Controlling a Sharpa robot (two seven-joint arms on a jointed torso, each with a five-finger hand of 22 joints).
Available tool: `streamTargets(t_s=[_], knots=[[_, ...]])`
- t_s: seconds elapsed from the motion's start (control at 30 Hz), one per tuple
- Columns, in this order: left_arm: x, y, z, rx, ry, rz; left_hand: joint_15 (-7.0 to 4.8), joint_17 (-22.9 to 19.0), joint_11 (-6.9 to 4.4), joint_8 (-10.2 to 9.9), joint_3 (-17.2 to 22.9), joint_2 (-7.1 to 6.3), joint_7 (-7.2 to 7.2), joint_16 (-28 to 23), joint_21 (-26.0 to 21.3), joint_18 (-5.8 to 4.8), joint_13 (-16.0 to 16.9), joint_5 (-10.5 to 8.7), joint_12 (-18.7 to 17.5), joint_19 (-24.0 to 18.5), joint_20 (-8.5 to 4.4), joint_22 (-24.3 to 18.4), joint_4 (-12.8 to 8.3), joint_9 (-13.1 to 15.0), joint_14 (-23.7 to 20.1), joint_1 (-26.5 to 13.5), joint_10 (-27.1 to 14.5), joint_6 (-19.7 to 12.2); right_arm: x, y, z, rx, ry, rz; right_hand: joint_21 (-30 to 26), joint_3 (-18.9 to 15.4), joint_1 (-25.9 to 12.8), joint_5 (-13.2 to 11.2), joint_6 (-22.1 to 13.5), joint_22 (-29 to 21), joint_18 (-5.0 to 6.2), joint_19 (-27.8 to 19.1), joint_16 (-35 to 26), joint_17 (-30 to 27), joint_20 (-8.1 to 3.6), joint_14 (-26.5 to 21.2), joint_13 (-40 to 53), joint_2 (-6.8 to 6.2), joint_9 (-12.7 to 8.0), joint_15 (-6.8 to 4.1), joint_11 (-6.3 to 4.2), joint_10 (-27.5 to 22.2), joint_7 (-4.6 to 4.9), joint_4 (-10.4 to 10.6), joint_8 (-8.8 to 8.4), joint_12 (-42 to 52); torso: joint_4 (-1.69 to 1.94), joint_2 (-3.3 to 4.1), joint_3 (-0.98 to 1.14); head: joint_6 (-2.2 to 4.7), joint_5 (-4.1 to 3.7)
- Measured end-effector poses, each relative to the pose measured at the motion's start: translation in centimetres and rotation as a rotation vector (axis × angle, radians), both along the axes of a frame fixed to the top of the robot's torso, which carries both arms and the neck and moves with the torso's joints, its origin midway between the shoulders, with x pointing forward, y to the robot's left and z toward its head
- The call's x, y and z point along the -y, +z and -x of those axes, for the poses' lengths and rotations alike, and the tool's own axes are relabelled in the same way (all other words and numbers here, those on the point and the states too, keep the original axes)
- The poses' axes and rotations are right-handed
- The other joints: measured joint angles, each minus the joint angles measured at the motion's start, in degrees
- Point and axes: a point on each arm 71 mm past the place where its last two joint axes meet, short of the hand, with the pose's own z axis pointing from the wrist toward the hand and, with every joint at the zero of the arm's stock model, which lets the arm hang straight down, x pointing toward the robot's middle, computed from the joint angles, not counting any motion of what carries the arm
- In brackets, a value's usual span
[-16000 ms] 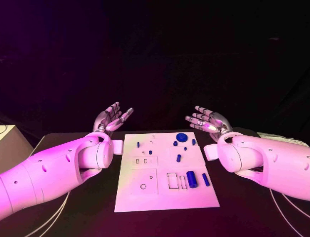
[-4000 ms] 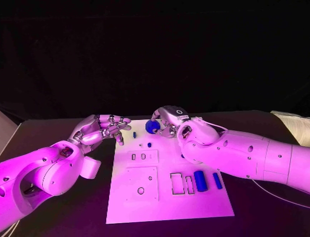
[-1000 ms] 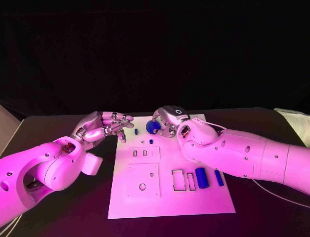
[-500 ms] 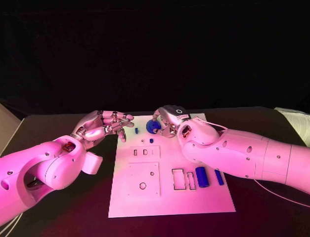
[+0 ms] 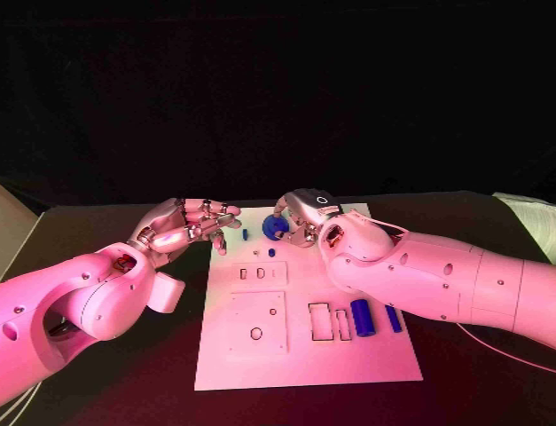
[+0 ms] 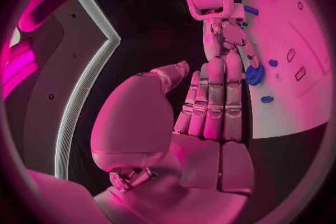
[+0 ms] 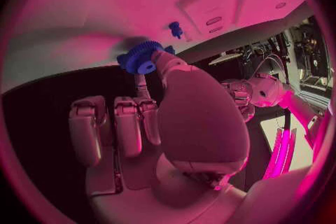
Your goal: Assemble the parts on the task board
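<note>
Your right hand (image 5: 306,216) pinches a blue gear (image 5: 275,228) between thumb and a fingertip at the far edge of the task board (image 5: 303,355), with the other fingers curled beside it; the right wrist view shows the gear's toothed rim (image 7: 140,57) just off the board's surface, though you cannot tell from here whether it touches. Your left hand (image 5: 185,225) holds nothing: its fingers are bent loosely and apart, hanging over the board's far left corner, tips near a small blue peg (image 5: 245,235) but not on it.

Compared with half a second ago, almost nothing differs: the right hand keeps its pinch on the gear at the same spot, and the left hand stays where it was. Against four seconds ago, the gear has barely shifted, and the left fingers are a touch more bent.

Around the hands, a second small blue piece (image 5: 271,253) lies on the board just nearer than the gear. A thick blue cylinder (image 5: 362,318) and a thinner blue pin (image 5: 393,319) lie side by side on the near right part of the board, beside two rectangular slots (image 5: 320,321). Your right forearm crosses above the board's right edge and hides part of it. The black table (image 5: 124,382) carries the board.
</note>
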Motion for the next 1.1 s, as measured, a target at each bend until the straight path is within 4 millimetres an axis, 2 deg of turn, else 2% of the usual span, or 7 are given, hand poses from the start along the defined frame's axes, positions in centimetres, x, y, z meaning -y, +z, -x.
streamTargets(t_s=[0.37, 0.47, 0.5, 0.7, 0.8, 0.87, 1.1], knots=[[-0.01, 0.01, 0.02, 0.0, 0.0, -0.001, 0.0, 0.0, 0.0, 0.0, 0.0, 0.0, 0.0, 0.0, 0.0, 0.0, 0.0, 0.0, 0.0, 0.0, 0.0, 0.0, 0.0, 0.0, 0.0, 0.0, 0.0, 0.0, -0.28, 0.02, -0.24, -0.002, -0.004, 0.005, 0.0, -0.1, -0.3, 0.0, 0.0, 0.0, 0.0, 0.0, 0.0, 0.0, 0.0, 0.0, 0.0, -0.3, 0.1, 0.0, 0.0, 0.0, 0.02, 0.0, -0.01, 0.0, -0.01, 0.01, -0.03, -0.15, 0.03], [-0.02, 0.01, 0.03, 0.0, 0.0, -0.002, 0.0, 0.0, 0.0, 0.0, 0.0, 0.0, 0.0, 0.0, 0.0, 0.0, 0.0, 0.0, 0.0, 0.0, 0.0, 0.0, 0.0, 0.0, 0.0, 0.0, 0.0, 0.0, -0.34, 0.02, -0.34, -0.004, -0.006, 0.008, 0.0, -0.3, -0.5, -0.2, -0.6, 0.0, 0.0, 0.0, 0.0, 0.0, 0.0, 0.0, 0.0, -0.55, 0.1, 0.02, 0.0, 0.0, 0.58, 0.3, -0.04, 0.0, 0.02, 0.02, -0.03, -0.21, 0.01], [-0.03, 0.01, 0.03, 0.0, 0.0, -0.002, 0.0, 0.0, 0.0, 0.0, 0.0, 0.0, 0.0, 0.0, 0.0, 0.0, 0.0, 0.0, 0.0, 0.0, 0.0, 0.0, 0.0, 0.0, 0.0, 0.0, 0.0, 0.0, -0.36, 0.03, -0.38, -0.004, -0.007, 0.01, 0.0, -0.3, -0.7, -0.3, -1.1, 0.0, 0.0, 0.0, 0.0, 0.0, 0.0, -0.1, 0.0, -0.69, 0.0, 0.35, 0.26, 0.0, 0.71, 0.3, -0.33, 0.0, 0.03, 0.02, -0.03, -0.25, 0.0], [-0.03, 0.01, 0.04, 0.0, 0.0, -0.003, 0.0, 0.0, 0.0, 0.0, 0.2, 0.0, 0.0, 0.0, 0.2, 0.0, 0.1, 0.0, 0.0, 0.0, 0.0, 0.2, -0.2, 0.1, 0.0, 0.0, 0.0, 0.0, -0.41, 0.0, -0.57, -0.009, -0.011, 0.018, 0.0, -1.5, -2.1, -0.3, -1.9, 0.0, 0.0, 0.0, 0.0, 0.0, 0.25, -0.1, 0.0, -1.1, -0.3, 0.72, 0.49, 0.1, 1.07, 0.9, -1.06, -0.2, 0.04, 0.02, -0.02, -0.44, 0.02], [-0.04, 0.01, 0.04, 0.0, 0.0, -0.003, 0.0, 0.0, 0.0, 0.0, 0.2, 0.0, 0.0, 0.0, 0.2, 0.0, 0.1, 0.0, 0.0, 0.0, 0.0, 0.2, -0.2, 0.1, 0.0, 0.0, 0.0, 0.0, -0.42, -0.01, -0.64, -0.012, -0.012, 0.022, 0.0, -2.3, -3.2, -0.3, -2.3, 0.0, 0.0, 0.0, 0.0, 0.0, 0.43, 0.0, 0.0, -1.04, -0.3, 0.82, 0.82, 0.0, 1.26, 1.0, -1.43, -0.6, 0.03, 0.02, -0.01, -0.54, 0.06], [-0.04, 0.01, 0.04, 0.0, 0.0, -0.003, 0.0, 0.0, 0.0, 0.0, 0.2, 0.0, 0.0, 0.0, 0.2, 0.0, 0.1, 0.0, 0.0, 0.0, 0.0, 0.2, -0.2, 0.1, 0.0, 0.0, 0.0, 0.0, -0.42, -0.04, -0.66, -0.014, -0.013, 0.024, 0.0, -3.3, -4.1, -1.5, -3.3, 0.0, 0.0, 0.0, 0.0, 0.0, 0.43, 0.0, 0.0, -0.81, -0.5, 0.82, 0.82, 0.0, 1.38, 1.0, -2.12, -1.0, 0.02, 0.02, -0.01, -0.57, 0.07], [-0.07, 0.0, 0.04, -0.001, 0.0, -0.005, 0.0, 0.0, 0.0, 0.0, 0.2, 0.0, 0.0, 0.2, 0.2, 0.0, 0.1, 0.0, -0.2, -0.2, 0.21, 0.2, -0.2, 0.1, 0.0, 0.0, 0.0, 0.0, -0.41, -0.08, -0.67, -0.02, -0.012, 0.028, 0.0, -3.6, -4.4, -1.8, -3.4, 0.0, 0.0, 0.0, 0.0, 0.0, 0.43, 0.0, 0.0, -0.59, -0.5, 0.82, 0.82, 0.0, 1.41, 1.2, -2.16, -1.0, 0.03, 0.01, 0.02, -0.62, 0.07]])
